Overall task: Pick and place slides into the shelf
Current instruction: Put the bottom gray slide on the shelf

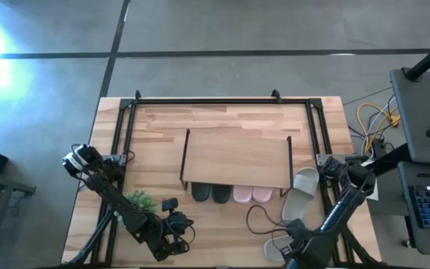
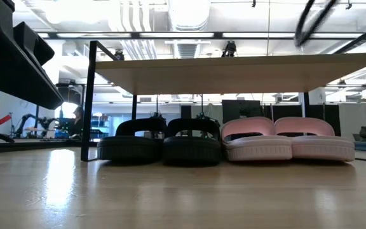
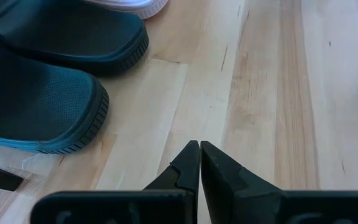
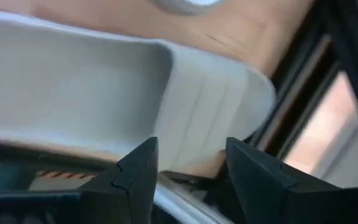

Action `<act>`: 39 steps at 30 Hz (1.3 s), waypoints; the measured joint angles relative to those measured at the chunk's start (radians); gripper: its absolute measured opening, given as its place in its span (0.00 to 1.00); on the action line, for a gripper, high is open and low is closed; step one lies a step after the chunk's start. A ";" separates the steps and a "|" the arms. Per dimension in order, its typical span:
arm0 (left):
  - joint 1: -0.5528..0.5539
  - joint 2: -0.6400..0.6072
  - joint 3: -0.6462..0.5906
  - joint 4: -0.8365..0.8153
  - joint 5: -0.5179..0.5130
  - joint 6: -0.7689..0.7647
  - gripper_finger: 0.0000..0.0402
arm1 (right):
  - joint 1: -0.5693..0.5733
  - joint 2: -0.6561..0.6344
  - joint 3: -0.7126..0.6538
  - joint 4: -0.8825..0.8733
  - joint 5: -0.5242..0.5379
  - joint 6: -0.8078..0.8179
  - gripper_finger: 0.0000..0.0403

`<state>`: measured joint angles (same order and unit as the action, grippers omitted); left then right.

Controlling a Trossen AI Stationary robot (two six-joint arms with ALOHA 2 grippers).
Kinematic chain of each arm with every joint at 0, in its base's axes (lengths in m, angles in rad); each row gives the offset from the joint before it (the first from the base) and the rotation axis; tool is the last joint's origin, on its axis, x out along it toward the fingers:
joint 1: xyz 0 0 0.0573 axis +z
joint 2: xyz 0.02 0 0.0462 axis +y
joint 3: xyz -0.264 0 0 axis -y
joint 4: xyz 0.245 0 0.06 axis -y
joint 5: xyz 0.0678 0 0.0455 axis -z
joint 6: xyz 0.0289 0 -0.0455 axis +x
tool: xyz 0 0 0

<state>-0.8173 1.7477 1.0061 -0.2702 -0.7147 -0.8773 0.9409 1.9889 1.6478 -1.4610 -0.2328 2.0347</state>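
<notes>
The shelf (image 1: 236, 158) stands mid-table. Two black slides (image 1: 211, 194) and two pale pink slides (image 1: 252, 195) rest on their soles on the tabletop under its near edge, as the low view shows for the black pair (image 2: 164, 147) and the pink pair (image 2: 288, 144). One grey-beige slide (image 1: 301, 194) lies right of the shelf. Another (image 1: 275, 246) lies near the front edge. My right gripper (image 4: 188, 158) is open, with its fingers at this slide's striped strap (image 4: 210, 112). My left gripper (image 3: 199, 155) is shut and empty, low over the table in front of the black slides (image 3: 36, 99). My right gripper's open fingers (image 4: 138, 165) stand on either side of the lower edge of the grey-beige slide's striped strap (image 4: 194, 155). I cannot tell whether they touch it. The slide lies on the table.
A small green plant (image 1: 140, 199) sits by the left arm. A dark cable (image 1: 256, 220) loops above the table between the pink slides and the right gripper. Dark frame rails (image 1: 125, 134) run along the table's sides. Bare wood lies in front of the shelf.
</notes>
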 joint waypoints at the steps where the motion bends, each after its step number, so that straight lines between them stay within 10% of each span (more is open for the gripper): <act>1: 0.000 0.000 0.000 0.000 0.000 0.000 0.00 | -0.006 0.006 0.000 -0.017 -0.011 -0.009 0.45; 39: 0.000 0.000 0.000 0.000 0.000 -0.006 0.00 | -0.033 0.027 -0.161 0.108 -0.108 -0.019 0.46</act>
<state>-0.8173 1.7473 1.0061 -0.2700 -0.7143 -0.8829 0.9078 2.0163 1.4863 -1.3530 -0.3408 2.0157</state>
